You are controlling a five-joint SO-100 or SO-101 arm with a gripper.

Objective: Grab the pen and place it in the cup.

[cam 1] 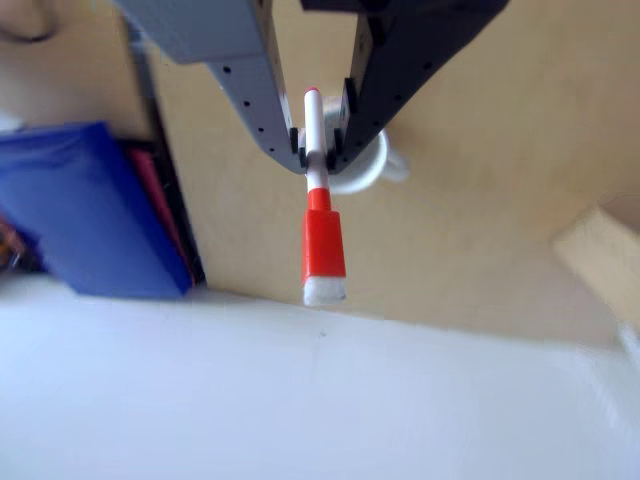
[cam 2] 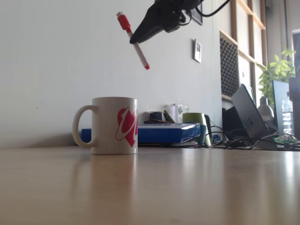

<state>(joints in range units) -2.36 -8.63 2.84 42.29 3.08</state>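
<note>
The pen (cam 2: 132,40) hangs in the air high above the cup (cam 2: 108,125), tilted, with its orange-red cap up and to the left and its small red tip down and to the right in the fixed view. The claw (cam 2: 136,41) is clamped on the white barrel just below the cap, its dark fingers reaching in from the upper right. In the other view the pen (cam 1: 320,200) runs down the middle of the picture, cap and white end plug toward the bottom, and the claw (cam 1: 319,152) pinches the barrel between a grey finger (cam 1: 262,110) on the left and a black finger (cam 1: 385,95) on the right. Behind the fingers in that view a white rim and handle of the cup (cam 1: 372,168) peek out on the tan bench (cam 1: 480,200). In the fixed view the cup stands upright on the wooden bench (cam 2: 187,187), handle to the left, its pink-red swirl facing right. Behind it lies a flat blue box (cam 2: 164,132), beside it to the right a green mug (cam 2: 195,124), then cables and an open laptop (cam 2: 251,117). A white wall (cam 2: 56,56) fills the background, with a potted plant (cam 2: 277,70) far right.
</note>
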